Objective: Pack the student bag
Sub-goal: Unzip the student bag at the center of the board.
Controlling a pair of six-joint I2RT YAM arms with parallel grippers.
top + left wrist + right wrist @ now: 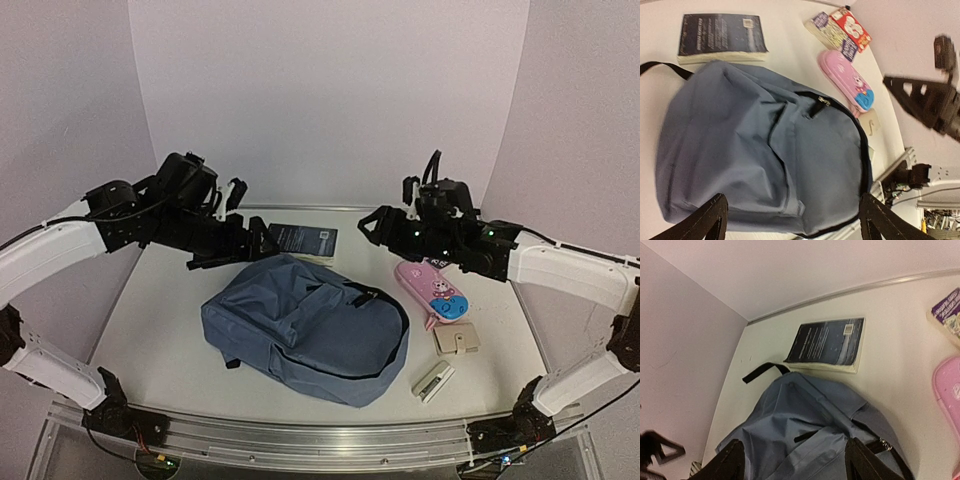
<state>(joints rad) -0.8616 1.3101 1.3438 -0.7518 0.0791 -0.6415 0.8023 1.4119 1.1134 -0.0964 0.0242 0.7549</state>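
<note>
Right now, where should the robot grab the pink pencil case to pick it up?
Around the middle, across its narrow width, coming straight down from above. The pencil case lies flat on the table, long and slim, with table showing along both long sides, so the jaws probably fit there. The right arm is nearest.

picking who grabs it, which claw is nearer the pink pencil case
Right. The right claw hovers just beyond the far end of the pink pencil case; the left claw is across the student bag from it.
</note>
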